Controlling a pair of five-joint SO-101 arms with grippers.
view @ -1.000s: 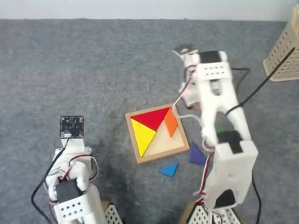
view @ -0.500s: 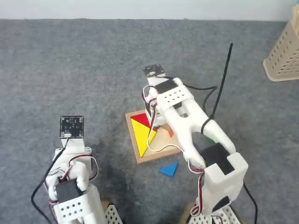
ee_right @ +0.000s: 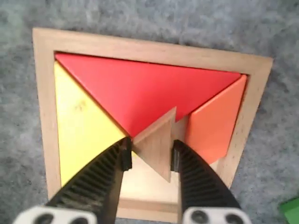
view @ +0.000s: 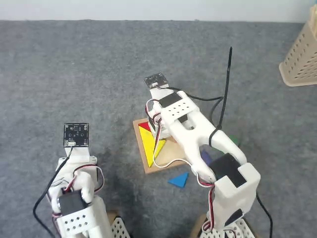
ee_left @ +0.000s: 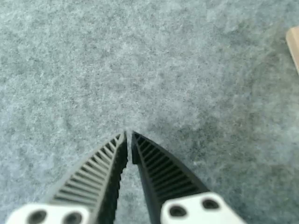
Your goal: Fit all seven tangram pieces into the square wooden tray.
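**Wood triangle over the tray: easy to seat it crooked**

My right jaws are closed narrow on the wood triangle, one pad at a corner, the other flat against the long edge opposite. That grip is the first worry. One pad presses only at a corner, so I judge a harder squeeze or a bump could twist the piece or squirt it out.

The triangle hangs over the tray, which lies mid-frame in the high view. One tip seems to lap over the seam where the red triangle meets the orange piece. If I lower it like this, that tip may land on their top faces, and the piece would sit propped rather than flat on the bare floor beside the yellow triangle. Pushing to correct it could shove the orange piece or slide the tray across the worktop.

On the worktop, the blue triangle lies below the tray, with the purple piece and the green piece near my arm. A wide swing could scatter them.

My left jaws are closed on nothing, low over bare worktop.
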